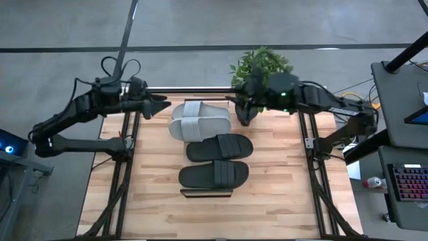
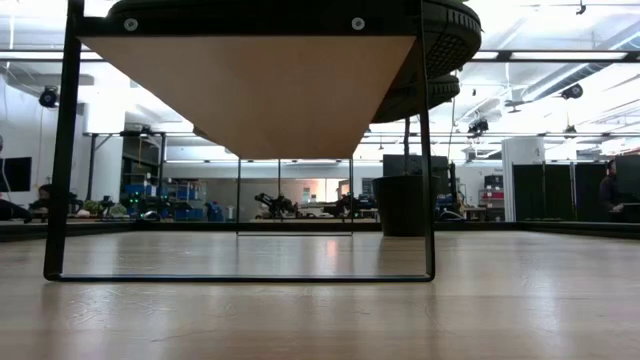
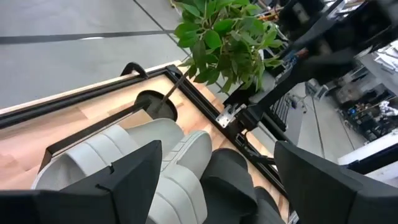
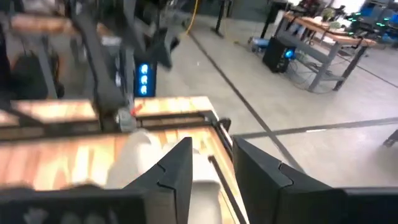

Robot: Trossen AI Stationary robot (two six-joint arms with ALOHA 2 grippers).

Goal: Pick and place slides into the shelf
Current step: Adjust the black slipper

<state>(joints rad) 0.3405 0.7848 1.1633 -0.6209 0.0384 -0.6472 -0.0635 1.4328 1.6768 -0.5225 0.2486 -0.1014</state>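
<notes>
Four slides lie sole down in a row on the shelf (image 1: 207, 193) at mid-table: a pale grey pair (image 1: 200, 119) at the far end, then two black ones (image 1: 219, 147) (image 1: 214, 175). The low view looks up at the plank's underside (image 2: 250, 90), with black slide edges (image 2: 445, 40) above it. My left gripper (image 1: 162, 106) hangs open in the air left of the grey pair (image 3: 143, 162), its fingers wide apart (image 3: 217, 148). My right gripper (image 1: 235, 102) hovers right of that pair, beside the plant. Its fingers (image 4: 211, 152) stand a little apart with nothing between them.
A potted plant (image 1: 261, 67) stands at the table's far edge, right under my right arm. Dark frame rails (image 1: 127, 167) (image 1: 314, 174) run along the table's left and right sides. Bare tabletop (image 1: 267, 214) lies near the front edge. A desk with a keyboard (image 1: 409, 182) stands off to the right.
</notes>
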